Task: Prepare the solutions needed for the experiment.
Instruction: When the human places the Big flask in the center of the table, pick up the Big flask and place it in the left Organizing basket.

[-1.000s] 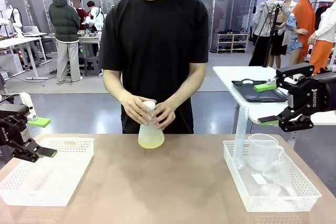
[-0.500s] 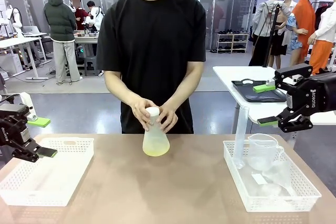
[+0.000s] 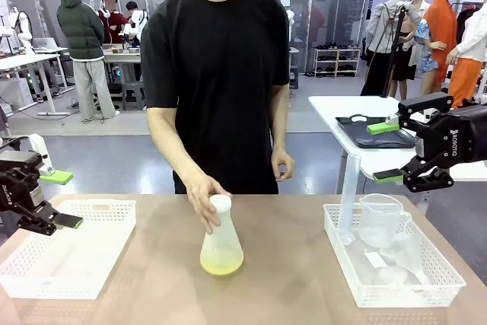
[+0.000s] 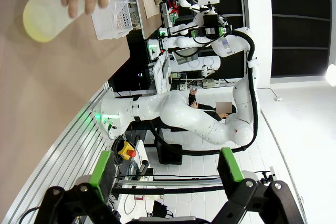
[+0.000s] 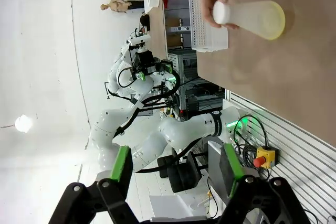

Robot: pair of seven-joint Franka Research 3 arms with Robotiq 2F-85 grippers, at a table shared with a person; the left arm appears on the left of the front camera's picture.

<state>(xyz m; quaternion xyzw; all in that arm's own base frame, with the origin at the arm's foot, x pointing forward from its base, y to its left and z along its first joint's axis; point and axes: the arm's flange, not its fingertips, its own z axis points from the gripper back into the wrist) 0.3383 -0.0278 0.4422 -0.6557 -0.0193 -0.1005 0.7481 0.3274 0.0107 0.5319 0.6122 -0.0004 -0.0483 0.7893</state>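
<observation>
Flask (image 3: 221, 243) mid table (image 3: 297, 272), person's hand (image 3: 202, 194) at its top
My left claw (image 3: 62, 199) and right claw (image 3: 386, 151) gape empty. Little yellow solution (image 3: 221, 266), so light, likely fragile, slick; I'd take the neck.

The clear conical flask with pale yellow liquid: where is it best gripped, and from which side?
Probably the narrow neck below the white round stopper, from the robot's right: the flask stands upright, its body widens to the base, and the person's hand holds the neck's left side.
</observation>
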